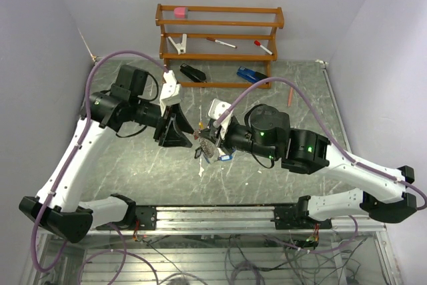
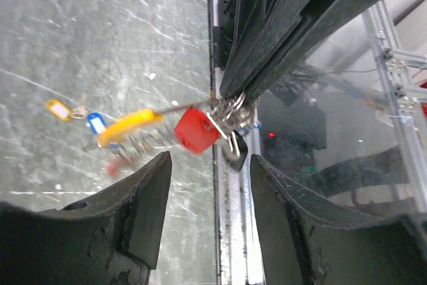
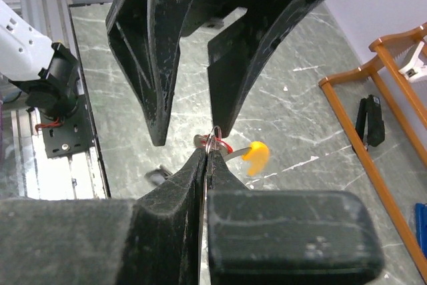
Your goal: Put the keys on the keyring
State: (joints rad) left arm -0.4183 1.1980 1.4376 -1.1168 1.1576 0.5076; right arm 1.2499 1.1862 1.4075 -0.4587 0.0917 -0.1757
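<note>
Keyring threading looks mid-step. Above the grey, veined desk, the right claw is pinched tight on the thin silvery wire. The left claw stands half spread, gripping nothing, either side of the dangling keys. Next probably calls for a fine regrasp near the blocky red tag or slim yellow tag, both glossy plastic.

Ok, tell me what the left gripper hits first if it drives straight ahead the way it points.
Most likely the red tag and the keys beside it, hanging off the keyring that the shut right gripper pinches, squarely between the left gripper's open fingers. Depth is hard to judge.
</note>
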